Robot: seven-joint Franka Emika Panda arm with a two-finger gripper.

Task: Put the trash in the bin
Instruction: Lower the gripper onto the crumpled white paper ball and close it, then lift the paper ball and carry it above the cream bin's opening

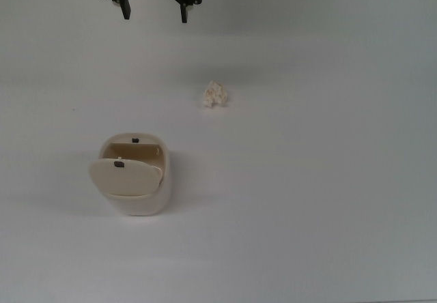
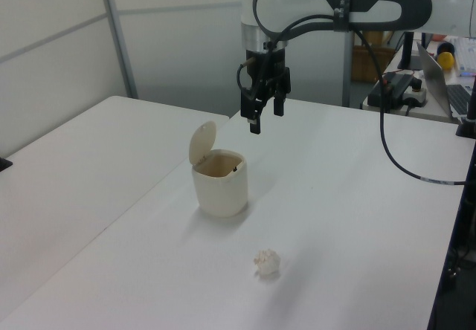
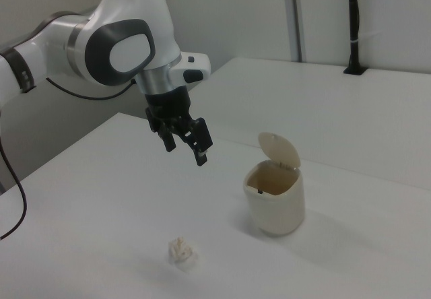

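Observation:
The trash is a small off-white crumpled wad lying on the white table; it also shows as the trash and the trash. The bin is cream-beige, upright, with its flap lid tipped open, also the bin and the bin. My gripper hangs open and empty high above the table at the top view's upper edge, well apart from both. The gripper and the gripper show black fingers spread apart.
A second white table stands beside this one with a seam between them. A black post rises at the back in the right view. Cables, a laptop and clutter sit at the left view's far right.

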